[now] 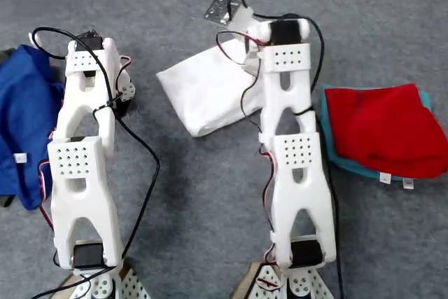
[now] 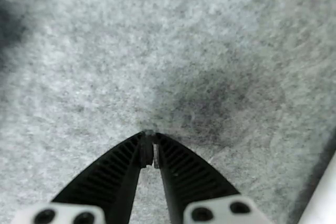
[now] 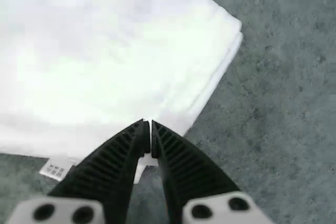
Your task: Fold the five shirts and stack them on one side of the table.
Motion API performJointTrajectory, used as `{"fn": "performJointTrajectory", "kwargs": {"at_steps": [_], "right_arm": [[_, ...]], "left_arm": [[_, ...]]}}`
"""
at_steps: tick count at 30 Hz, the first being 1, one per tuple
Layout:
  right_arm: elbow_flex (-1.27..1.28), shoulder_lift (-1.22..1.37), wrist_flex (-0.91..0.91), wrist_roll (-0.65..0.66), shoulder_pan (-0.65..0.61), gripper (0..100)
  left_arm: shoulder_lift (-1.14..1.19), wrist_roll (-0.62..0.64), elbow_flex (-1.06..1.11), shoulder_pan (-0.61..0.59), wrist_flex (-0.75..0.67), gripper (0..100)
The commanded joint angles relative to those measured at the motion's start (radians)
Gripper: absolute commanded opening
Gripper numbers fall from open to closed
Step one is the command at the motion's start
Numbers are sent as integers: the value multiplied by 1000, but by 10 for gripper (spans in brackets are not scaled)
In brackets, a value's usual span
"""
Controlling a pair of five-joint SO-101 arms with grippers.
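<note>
- Clearly soft and light, the folded white cotton shirt [image 1: 203, 96] lies mid-table toward the far edge. It would sag from one corner, so pinch all layers at the thick fold.
- Right gripper [image 3: 147, 127]: jaws closed over that shirt's edge, nothing visibly caught.
- Left gripper [image 2: 148, 139]: jaws closed, empty, over the bare grey felt table [image 1: 196, 194].
- The right wrist view brings out the stacked layers and a small sewn label [image 3: 55, 170]. The high view places a folded red shirt [image 1: 381, 127] at the right edge and a crumpled blue shirt [image 1: 24, 117] at the left.
</note>
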Motion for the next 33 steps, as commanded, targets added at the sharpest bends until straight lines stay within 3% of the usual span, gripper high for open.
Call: {"fn": "performJointTrajectory", "kwargs": {"at_steps": [1,5,12,15,20,25,30,33], "right_arm": [[-28,-5,18,-11,44,23],[30,-59,20,-11,70,23],[426,-217,15,49,117,23],[481,-239,-14,69,151,23],[458,-220,-114,87,156,23],[274,-236,-129,83,84,24],[50,-263,15,78,28,23],[42,-308,21,-83,45,10]], "left_arm": [[-12,-3,-25,-21,-51,19],[-12,-3,-25,-21,-51,19],[-12,-3,-25,-21,-51,19],[-12,-3,-25,-21,-51,19],[-12,-3,-25,-21,-51,19],[-15,-9,-25,-20,-49,19],[-82,-58,-84,57,41,19],[-160,-118,-189,180,163,19]]}}
